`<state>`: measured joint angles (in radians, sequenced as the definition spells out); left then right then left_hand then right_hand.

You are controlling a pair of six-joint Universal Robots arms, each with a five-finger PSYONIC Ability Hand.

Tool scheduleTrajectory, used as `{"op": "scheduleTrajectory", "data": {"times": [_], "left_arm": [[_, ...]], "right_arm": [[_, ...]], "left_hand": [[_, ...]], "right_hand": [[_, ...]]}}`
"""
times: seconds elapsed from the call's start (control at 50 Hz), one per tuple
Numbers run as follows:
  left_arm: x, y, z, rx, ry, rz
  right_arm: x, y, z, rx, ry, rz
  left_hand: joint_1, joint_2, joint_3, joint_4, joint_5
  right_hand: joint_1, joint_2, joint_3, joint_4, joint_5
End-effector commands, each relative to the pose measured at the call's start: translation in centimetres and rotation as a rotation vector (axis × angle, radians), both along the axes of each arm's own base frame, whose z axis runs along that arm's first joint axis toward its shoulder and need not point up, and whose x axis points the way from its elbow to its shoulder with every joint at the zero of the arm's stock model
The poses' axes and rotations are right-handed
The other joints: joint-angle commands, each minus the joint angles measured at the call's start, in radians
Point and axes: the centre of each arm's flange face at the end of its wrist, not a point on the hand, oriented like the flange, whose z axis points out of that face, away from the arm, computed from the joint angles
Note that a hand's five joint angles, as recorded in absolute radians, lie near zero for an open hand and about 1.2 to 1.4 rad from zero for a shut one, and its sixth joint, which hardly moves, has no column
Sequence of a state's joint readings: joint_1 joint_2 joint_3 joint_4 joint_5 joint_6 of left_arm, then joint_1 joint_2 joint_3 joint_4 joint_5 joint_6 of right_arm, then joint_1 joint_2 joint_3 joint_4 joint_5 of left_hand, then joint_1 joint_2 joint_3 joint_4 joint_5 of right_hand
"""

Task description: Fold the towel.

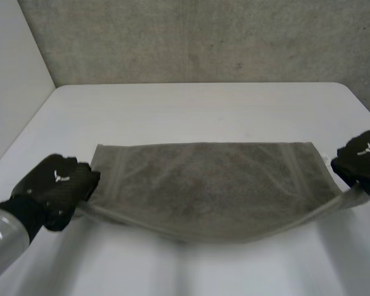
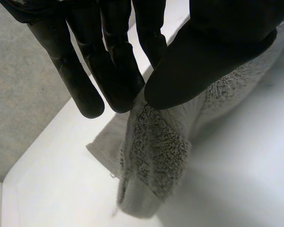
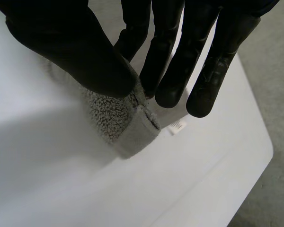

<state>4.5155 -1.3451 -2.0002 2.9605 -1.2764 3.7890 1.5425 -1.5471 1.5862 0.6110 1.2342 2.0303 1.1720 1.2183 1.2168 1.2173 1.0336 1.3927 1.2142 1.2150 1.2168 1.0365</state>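
Left hand [image 1: 55, 182] at the frame's lower left and right hand [image 1: 362, 161] at its right edge each pinch a near corner of the towel [image 1: 203, 182].
The grey-brown terry towel, with a banded hem and a small white label [image 3: 177, 126] by the right hand, spans mid-frame. Its near edge sags between the hands and its far edge lies flat on the white table [image 1: 203, 105].

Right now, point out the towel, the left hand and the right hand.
towel [image 1: 203, 182]: head view, middle of the cloth.
left hand [image 1: 57, 180]: head view, back of the hand.
right hand [image 1: 362, 157]: head view, back of the hand.
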Motion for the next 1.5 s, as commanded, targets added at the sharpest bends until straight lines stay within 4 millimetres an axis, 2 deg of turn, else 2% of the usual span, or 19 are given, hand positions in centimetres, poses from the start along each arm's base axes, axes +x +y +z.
{"op": "scheduleTrajectory", "data": {"times": [0.02, 0.1, 0.16, 0.2, 0.22, 0.26, 0.52, 0.54, 0.56, 0.58, 0.6, 0.62, 0.64, 0.66, 0.78, 0.84, 1.0, 1.16, 1.5], "left_arm": [[-1.4, -7.0, -2.1, -0.037, 0.021, -0.017], [-2.8, -11.6, -4.4, -0.024, 0.019, -0.028], [-3.4, -13.0, -5.1, -0.023, 0.015, -0.030], [-4.4, -15.6, -6.2, -0.034, 0.010, -0.017], [-4.4, -15.7, -6.2, -0.034, 0.010, -0.017], [-4.9, -18.2, -7.3, -0.052, 0.009, 0.007], [-7.4, -23.6, -7.4, -0.135, 0.119, 0.030], [-7.3, -24.0, -7.3, -0.142, 0.128, 0.050], [-7.3, -24.0, -7.3, -0.142, 0.128, 0.050], [-7.2, -24.2, -7.3, -0.142, 0.133, 0.070], [-7.1, -24.2, -7.5, -0.135, 0.132, 0.084], [-7.1, -24.2, -7.5, -0.134, 0.132, 0.084], [-7.3, -23.9, -7.6, -0.130, 0.128, 0.083], [-7.6, -23.5, -7.7, -0.124, 0.126, 0.076], [-7.7, -22.2, -7.5, -0.094, 0.128, 0.073], [-7.2, -20.8, -6.7, -0.067, 0.145, 0.081], [-5.6, -15.1, -5.9, 0.018, 0.145, 0.084], [-4.1, -10.4, -6.5, -0.009, 0.178, 0.092], [-3.4, -9.5, -5.5, -0.057, 0.313, 0.128]], "right_arm": [[0.7, -6.5, -4.4, -0.035, -0.116, -0.064], [2.8, -9.3, -7.2, -0.054, -0.126, -0.084], [3.6, -11.5, -8.4, -0.112, -0.148, -0.117], [3.9, -12.7, -8.7, -0.153, -0.169, -0.128], [3.9, -12.7, -8.7, -0.153, -0.169, -0.128], [4.3, -15.0, -9.3, -0.243, -0.222, -0.143], [6.5, -18.2, -10.4, -0.359, -0.260, -0.155], [6.4, -18.3, -10.3, -0.363, -0.259, -0.164], [6.4, -18.3, -10.3, -0.363, -0.259, -0.164], [6.4, -18.3, -10.3, -0.365, -0.259, -0.168], [6.5, -18.2, -10.2, -0.365, -0.258, -0.163], [6.6, -18.2, -10.2, -0.365, -0.258, -0.163], [6.8, -18.0, -10.1, -0.363, -0.262, -0.155], [7.0, -17.7, -9.8, -0.363, -0.266, -0.150], [6.6, -15.9, -7.0, -0.377, -0.304, -0.158], [6.3, -15.3, -6.5, -0.374, -0.318, -0.168], [5.3, -11.0, -5.5, -0.286, -0.330, -0.192], [1.9, -8.3, -9.2, -0.065, -0.304, -0.255], [-0.9, -9.7, -13.3, -0.063, -0.357, -0.271]], "left_hand": [[0.224, 0.178, 0.180, 0.179, 0.188], [0.224, 0.178, 0.180, 0.179, 0.188], [0.224, 0.178, 0.180, 0.179, 0.188], [0.224, 0.178, 0.180, 0.179, 0.188], [0.224, 0.178, 0.180, 0.179, 0.188], [0.224, 0.178, 0.180, 0.179, 0.188], [0.224, 0.178, 0.180, 0.179, 0.188], [0.224, 0.178, 0.180, 0.179, 0.188], [0.224, 0.178, 0.180, 0.179, 0.188], [-0.130, -0.176, -0.175, -0.175, -0.166], [-0.997, -1.044, -1.042, -1.043, -1.034], [-0.997, -1.044, -1.042, -1.043, -1.034], [-0.812, -0.858, -0.857, -0.857, -0.848], [-0.997, -1.044, -1.042, -1.043, -1.034], [-0.997, -1.044, -1.042, -1.043, -1.034], [-0.997, -1.044, -1.042, -1.043, -1.034], [-0.997, -1.044, -1.042, -1.043, -1.034], [-0.997, -1.044, -1.042, -1.043, -1.034], [-0.997, -1.044, -1.042, -1.043, -1.034]], "right_hand": [[0.004, 0.182, 0.181, 0.180, 0.185], [0.004, 0.182, 0.181, 0.180, 0.185], [0.004, 0.182, 0.181, 0.180, 0.185], [0.004, 0.182, 0.181, 0.180, 0.185], [0.004, 0.182, 0.181, 0.180, 0.185], [0.004, 0.182, 0.181, 0.180, 0.185], [-0.022, 0.157, 0.156, 0.154, 0.160], [-0.251, -0.073, -0.074, -0.075, -0.070], [-0.254, -0.075, -0.076, -0.078, -0.072], [-0.899, -0.720, -0.721, -0.723, -0.717], [-1.218, -1.040, -1.040, -1.042, -1.037], [-1.218, -1.040, -1.040, -1.042, -1.037], [-1.218, -1.040, -1.040, -1.042, -1.037], [-1.218, -1.040, -1.040, -1.042, -1.037], [-1.218, -1.040, -1.040, -1.042, -1.037], [-1.218, -1.040, -1.040, -1.042, -1.037], [-1.218, -1.040, -1.040, -1.042, -1.037], [-1.120, -0.942, -0.943, -0.945, -0.939], [-0.721, -0.542, -0.543, -0.545, -0.539]]}}
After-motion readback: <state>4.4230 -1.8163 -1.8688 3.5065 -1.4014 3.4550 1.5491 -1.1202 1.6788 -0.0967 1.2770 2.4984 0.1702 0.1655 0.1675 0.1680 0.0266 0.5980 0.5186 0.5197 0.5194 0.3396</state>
